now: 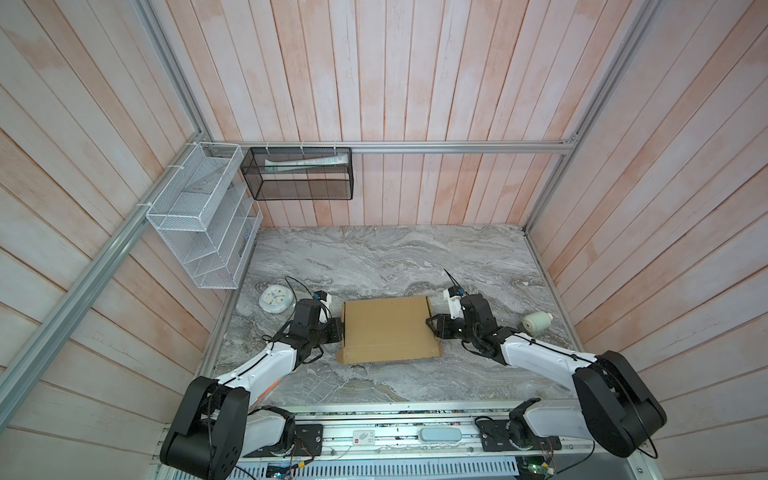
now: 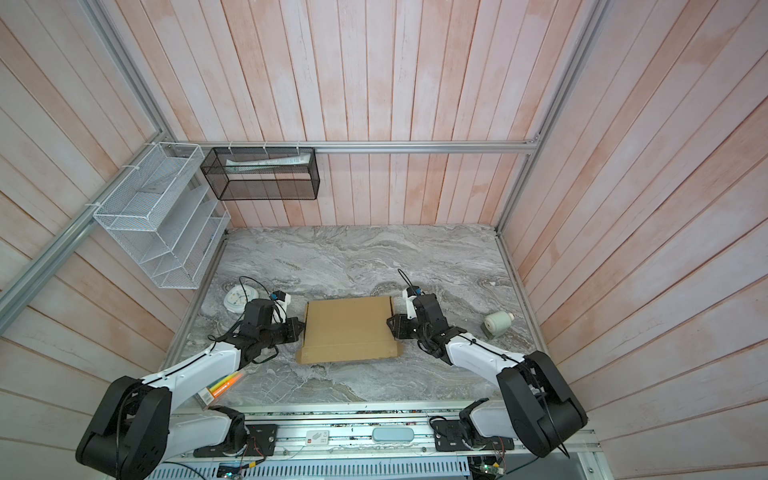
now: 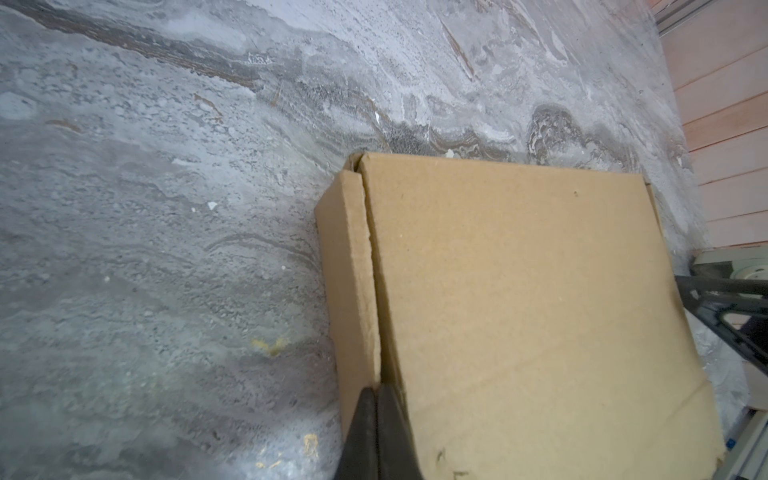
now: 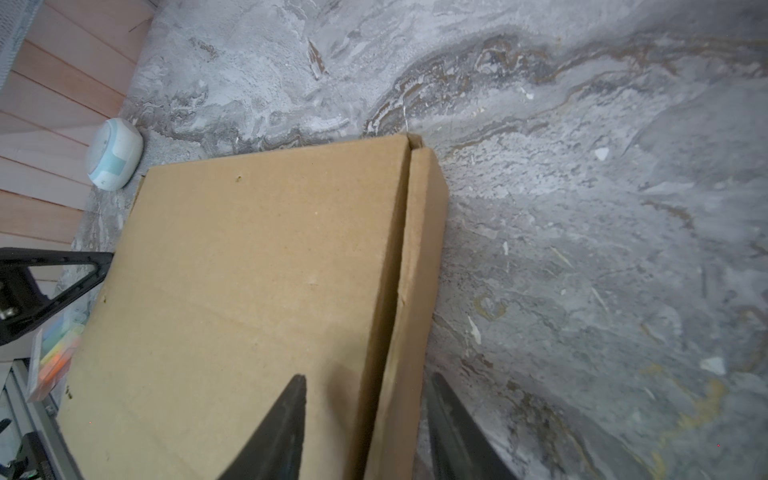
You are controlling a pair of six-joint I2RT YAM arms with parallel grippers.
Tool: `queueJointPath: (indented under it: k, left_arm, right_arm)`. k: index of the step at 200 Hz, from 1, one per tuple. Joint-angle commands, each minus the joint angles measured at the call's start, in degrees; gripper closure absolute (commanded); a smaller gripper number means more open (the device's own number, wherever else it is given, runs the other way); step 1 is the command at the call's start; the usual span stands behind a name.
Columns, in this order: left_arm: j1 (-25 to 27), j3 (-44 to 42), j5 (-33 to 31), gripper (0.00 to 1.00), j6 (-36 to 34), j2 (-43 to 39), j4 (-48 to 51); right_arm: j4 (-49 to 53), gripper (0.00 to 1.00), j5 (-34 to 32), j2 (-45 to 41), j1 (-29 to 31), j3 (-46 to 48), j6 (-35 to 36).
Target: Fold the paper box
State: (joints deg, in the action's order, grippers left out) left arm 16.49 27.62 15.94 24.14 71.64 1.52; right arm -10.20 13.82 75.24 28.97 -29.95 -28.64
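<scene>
Brown paper box [image 1: 390, 328] (folded shut), left gripper [image 3: 375, 390] pressed together, right gripper [image 4: 368, 377] spread

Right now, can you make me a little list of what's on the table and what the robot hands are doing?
paper box: brown, lid down, lying on the marble table
left gripper: shut, tips at the box's left edge
right gripper: open, straddling the box's right wall
nearby: clock on the left, whitish roll on the right

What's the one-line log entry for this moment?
paper box: lid down, on table | left hand: shut at its side seam | right hand: open, straddling opposite side wall
</scene>
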Motion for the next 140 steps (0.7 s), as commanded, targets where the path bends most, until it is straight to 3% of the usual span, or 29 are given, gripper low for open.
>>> queueJointPath:
  k: [1,48,140]
  left_arm:
    - [-0.3,-1.6,-0.5,0.97,0.5,0.9,-1.2]
    - [-0.3,-1.7,0.4,1.0,0.8,1.6,-2.7]
    - [-0.3,-2.3,1.1,1.0,1.9,2.5,-4.2]
  right_arm:
    - [0.8,0.42,2.4,-2.6,-1.0,-0.6,-0.8]
    - [-1.0,0.28,10.2,-4.6,-4.9,1.3,-4.0]
    - [-9.8,0.22,22.4,1.4,-8.0,4.8,-10.2]
